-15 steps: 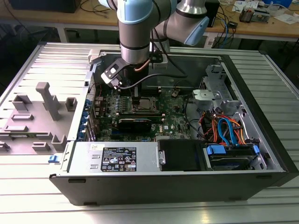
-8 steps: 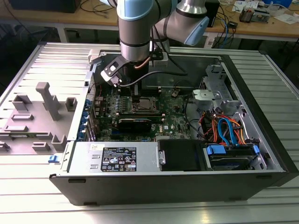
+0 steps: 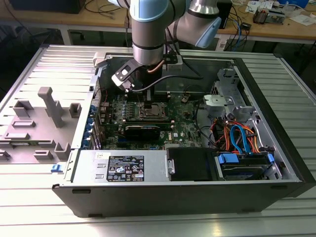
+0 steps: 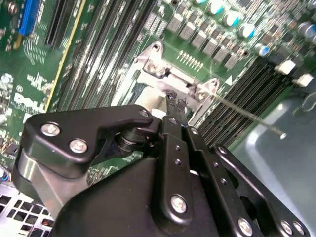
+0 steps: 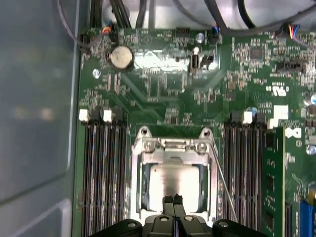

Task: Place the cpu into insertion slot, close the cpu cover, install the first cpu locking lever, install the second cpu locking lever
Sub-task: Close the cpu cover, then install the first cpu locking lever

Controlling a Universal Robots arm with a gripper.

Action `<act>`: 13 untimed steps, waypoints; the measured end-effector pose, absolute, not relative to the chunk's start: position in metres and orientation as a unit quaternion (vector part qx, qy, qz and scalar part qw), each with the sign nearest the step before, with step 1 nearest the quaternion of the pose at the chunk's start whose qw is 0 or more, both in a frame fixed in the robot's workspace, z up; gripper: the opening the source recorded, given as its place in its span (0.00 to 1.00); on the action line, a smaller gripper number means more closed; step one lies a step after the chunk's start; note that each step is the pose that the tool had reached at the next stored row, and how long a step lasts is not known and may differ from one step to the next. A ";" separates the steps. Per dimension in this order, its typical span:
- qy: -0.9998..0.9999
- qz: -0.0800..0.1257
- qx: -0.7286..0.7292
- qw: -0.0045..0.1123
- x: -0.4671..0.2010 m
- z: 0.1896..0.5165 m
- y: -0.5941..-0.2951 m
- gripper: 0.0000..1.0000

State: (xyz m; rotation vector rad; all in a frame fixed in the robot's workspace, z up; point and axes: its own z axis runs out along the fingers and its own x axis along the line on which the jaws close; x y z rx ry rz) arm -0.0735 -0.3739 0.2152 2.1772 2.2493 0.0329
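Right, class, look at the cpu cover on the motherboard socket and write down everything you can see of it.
The cpu cover is a thin, silvery metal frame with a large square cut-out. It lies flat over the socket, and the grey top of the cpu shows through the opening. Its hinged end, with two screws, faces the coin battery. The hand, fingertips shut, sits at the opposite edge; contact is unclear. A thin wire lever slants away along one side, unlatched.

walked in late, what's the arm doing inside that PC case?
The hand of the arm, fingers together, is over the motherboard at one edge of the cpu cover, which appears to be down over the cpu. One thin locking lever sticks out alongside, apparently not latched.
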 end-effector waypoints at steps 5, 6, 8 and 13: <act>0.718 0.010 0.695 0.006 -0.065 0.215 -0.374 0.11; 0.718 0.010 0.695 0.006 -0.065 0.215 -0.374 0.11; 0.718 0.010 0.695 0.006 -0.064 0.215 -0.374 0.11; 0.718 0.010 0.695 0.006 -0.064 0.215 -0.374 0.11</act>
